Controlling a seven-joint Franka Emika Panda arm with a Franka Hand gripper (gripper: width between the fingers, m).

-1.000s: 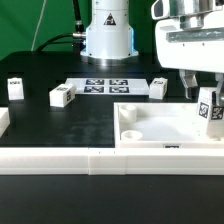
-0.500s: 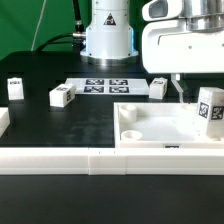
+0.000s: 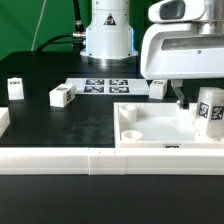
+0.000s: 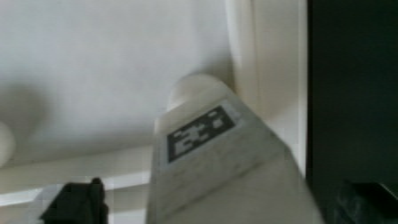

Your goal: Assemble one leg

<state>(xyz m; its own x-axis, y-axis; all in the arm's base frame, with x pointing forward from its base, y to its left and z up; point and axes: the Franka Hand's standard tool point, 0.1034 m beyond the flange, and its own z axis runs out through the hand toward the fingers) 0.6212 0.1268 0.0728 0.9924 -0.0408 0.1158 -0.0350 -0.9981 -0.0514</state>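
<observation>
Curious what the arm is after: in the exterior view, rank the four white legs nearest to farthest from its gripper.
1. Upright leg in the tray, beside the gripper.
2. Leg beside the marker board, nearer the tray; the marker board.
3. Leg on the marker board's other side.
4. Leg farthest to the exterior view's left.

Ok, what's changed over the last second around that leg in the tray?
The gripper has turned and now looms over the far side of the tray; its jaws stand open either side of the leg. Nothing was grabbed or released. The leg stands upright in the same corner; the three loose legs and the marker board haven't moved.
</observation>
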